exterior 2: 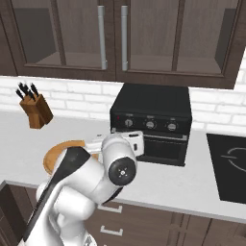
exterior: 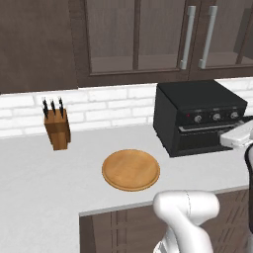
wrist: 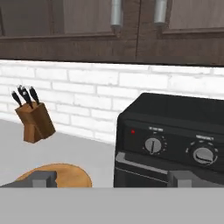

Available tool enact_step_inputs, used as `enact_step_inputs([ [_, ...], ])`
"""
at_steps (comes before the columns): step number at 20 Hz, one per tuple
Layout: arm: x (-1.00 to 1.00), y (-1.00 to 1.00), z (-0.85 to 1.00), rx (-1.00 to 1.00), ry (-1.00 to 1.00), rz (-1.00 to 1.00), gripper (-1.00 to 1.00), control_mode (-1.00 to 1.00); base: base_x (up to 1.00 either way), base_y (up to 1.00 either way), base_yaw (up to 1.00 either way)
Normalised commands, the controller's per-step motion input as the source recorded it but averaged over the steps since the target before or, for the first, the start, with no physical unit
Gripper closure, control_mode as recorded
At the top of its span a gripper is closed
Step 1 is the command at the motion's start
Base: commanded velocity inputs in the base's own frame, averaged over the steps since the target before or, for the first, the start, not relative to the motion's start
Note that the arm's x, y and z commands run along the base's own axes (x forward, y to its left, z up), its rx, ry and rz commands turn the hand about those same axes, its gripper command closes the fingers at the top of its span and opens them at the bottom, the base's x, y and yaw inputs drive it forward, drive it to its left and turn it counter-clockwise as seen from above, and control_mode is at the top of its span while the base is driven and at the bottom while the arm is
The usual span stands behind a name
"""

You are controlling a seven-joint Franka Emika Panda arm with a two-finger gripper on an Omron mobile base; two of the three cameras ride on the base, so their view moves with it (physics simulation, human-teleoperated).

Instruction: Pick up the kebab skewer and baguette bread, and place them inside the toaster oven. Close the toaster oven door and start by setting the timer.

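Note:
The toaster oven [exterior: 197, 116] is a black box on the counter against the white brick wall, with a row of three small knobs [exterior: 216, 117] across its front. The toaster oven door [exterior 2: 161, 148] stands shut below them. My gripper [wrist: 113, 178] hovers in front of the oven's left front, facing it, open, with nothing between its fingertips [wrist: 43, 178]. In the hand view the oven [wrist: 175, 118] is close ahead, with its knobs right of centre. My white hand [exterior: 238, 135] reaches in from the right edge. The kebab skewer and baguette bread are out of view.
A round wooden plate [exterior: 131, 169] lies bare on the counter left of the oven. A brown knife block [exterior: 57, 126] stands further left by the wall. Dark wall cabinets [exterior: 148, 34] hang above. A black cooktop [exterior 2: 230, 166] lies right of the oven.

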Motion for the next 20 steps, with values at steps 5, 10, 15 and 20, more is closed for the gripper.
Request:
enact_step_inputs([
  [5, 0.44, -0.01, -0.45, 0.00, -0.39, -0.01, -1.00, -1.00, 0.00, 0.00, 0.00],
  [10, 0.69, -0.01, -0.32, 0.00, -0.18, -0.09, -1.00, -1.00, 0.00, 0.00, 0.00],
  [15, 0.77, -0.06, -0.27, 0.02, -0.11, -0.10, -1.00, -1.00, 0.00, 0.00, 0.00],
  [20, 0.57, -0.12, -0.02, 0.09, -0.02, -0.09, -1.00, -1.00, 0.00, 0.00, 0.00],
])
